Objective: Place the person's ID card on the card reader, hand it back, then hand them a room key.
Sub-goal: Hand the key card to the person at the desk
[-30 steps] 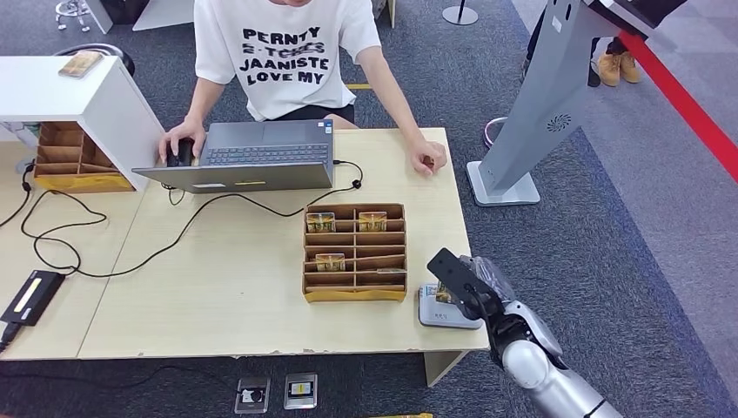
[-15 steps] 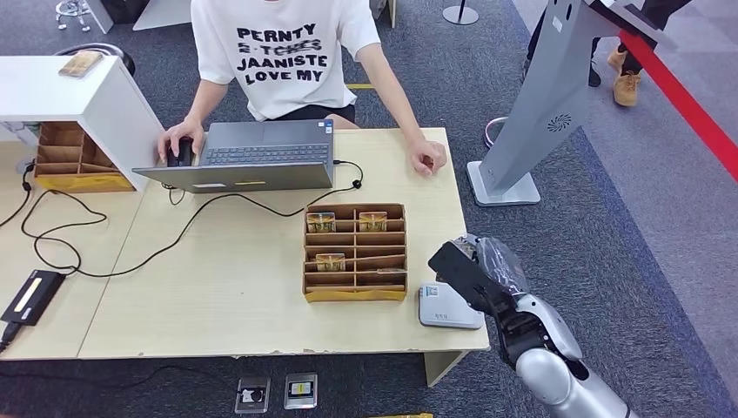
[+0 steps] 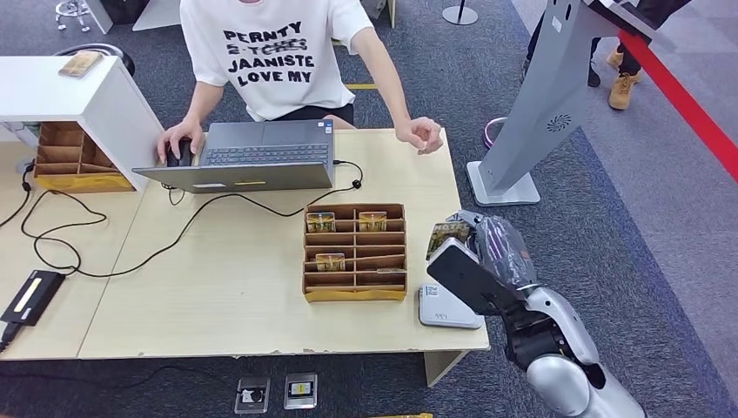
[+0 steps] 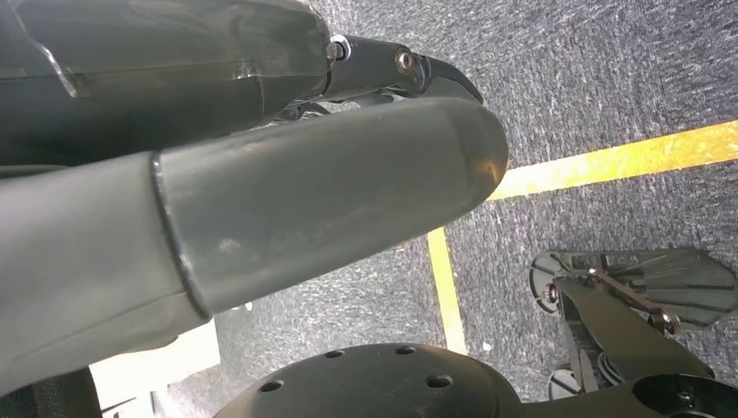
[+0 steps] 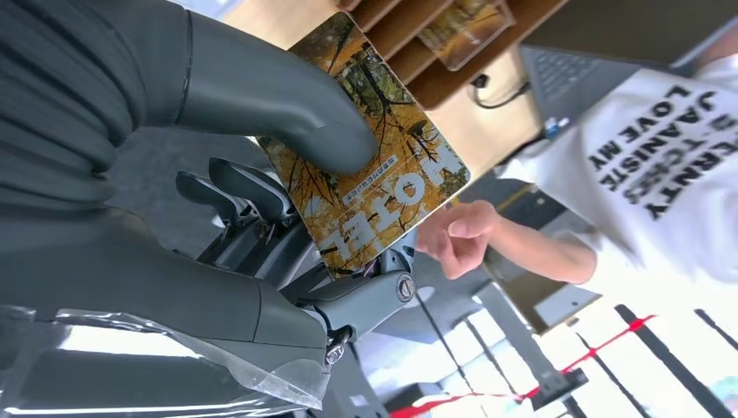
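Note:
My right hand [image 3: 480,254] hovers above the table's right edge, just beyond the grey card reader [image 3: 447,307]. It pinches a card [image 3: 448,232] with a yellow autumn picture. In the right wrist view the card [image 5: 376,185] reads HOTEL, my thumb [image 5: 287,96] presses on its face and the dark fingers [image 5: 251,197] lie under it. The reader's top is bare. The person's hand [image 3: 419,135] is raised over the far right corner of the table, palm partly turned toward the card. My left hand [image 4: 261,209] hangs over the carpet and holds nothing.
A brown card organizer [image 3: 354,252] with several cards stands left of the reader. The person holds a mouse beside a grey laptop [image 3: 252,155] at the far edge. Black cables [image 3: 78,252] cross the left side. A grey kiosk stand [image 3: 535,104] rises right of the table.
My right hand has risen from the card reader with the card and moved toward the person. The person's hand has lifted off the table corner.

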Tool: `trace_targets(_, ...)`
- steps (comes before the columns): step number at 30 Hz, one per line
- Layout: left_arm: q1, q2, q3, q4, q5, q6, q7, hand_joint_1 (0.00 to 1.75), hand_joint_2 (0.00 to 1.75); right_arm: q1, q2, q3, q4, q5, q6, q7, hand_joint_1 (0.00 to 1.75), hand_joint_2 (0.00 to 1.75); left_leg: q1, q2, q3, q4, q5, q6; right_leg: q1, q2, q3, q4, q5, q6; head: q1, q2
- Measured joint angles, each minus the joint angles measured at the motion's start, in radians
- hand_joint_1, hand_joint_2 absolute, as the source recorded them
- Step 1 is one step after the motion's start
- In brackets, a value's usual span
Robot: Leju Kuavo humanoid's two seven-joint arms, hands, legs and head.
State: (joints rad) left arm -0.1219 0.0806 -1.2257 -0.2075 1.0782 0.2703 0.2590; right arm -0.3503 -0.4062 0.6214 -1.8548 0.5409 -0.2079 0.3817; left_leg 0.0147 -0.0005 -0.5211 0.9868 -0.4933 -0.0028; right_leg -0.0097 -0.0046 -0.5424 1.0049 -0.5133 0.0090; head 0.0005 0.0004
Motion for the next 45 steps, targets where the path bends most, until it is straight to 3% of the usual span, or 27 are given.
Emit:
trace_targets(11,-0.002,-0.005,0.000,0.000,-0.006,0.009,0.001,0.00,0.00,-0.205,0.108,0.082,0.024,-0.053,0.084,-0.090,1.75,1.75,0.000,0.000,-0.001,0.000,0.000,0.000,0.000,0.000,0.000,0.001,0.000,0.000,0.000,0.000)
trace_targets(22,-0.006,-0.007,0.000,0.000,-0.026,0.010,0.012,0.00,0.00,-0.397,0.262,0.188,0.217,-0.098,0.115,-0.144,1.75,1.75,0.000,-0.001,-0.001,0.000,0.001,0.000,0.000,-0.001,0.000,0.001,0.000,0.000,0.000,0.000)
trace_targets(34,-0.007,-0.007,-0.001,0.000,-0.046,0.000,0.013,0.00,0.00,-0.538,0.393,0.263,0.498,-0.101,0.073,-0.188,1.75,1.75,0.000,-0.002,-0.001,0.000,0.001,0.000,0.000,-0.001,0.000,0.001,0.000,0.000,0.000,0.000)
trace_targets(45,-0.007,-0.007,-0.004,0.000,-0.056,0.000,0.013,0.00,0.00,-0.632,0.458,0.269,0.766,-0.171,0.014,-0.223,1.75,1.75,0.000,-0.002,-0.001,0.000,0.001,0.000,0.000,-0.001,-0.001,0.001,0.000,0.000,0.000,0.000)
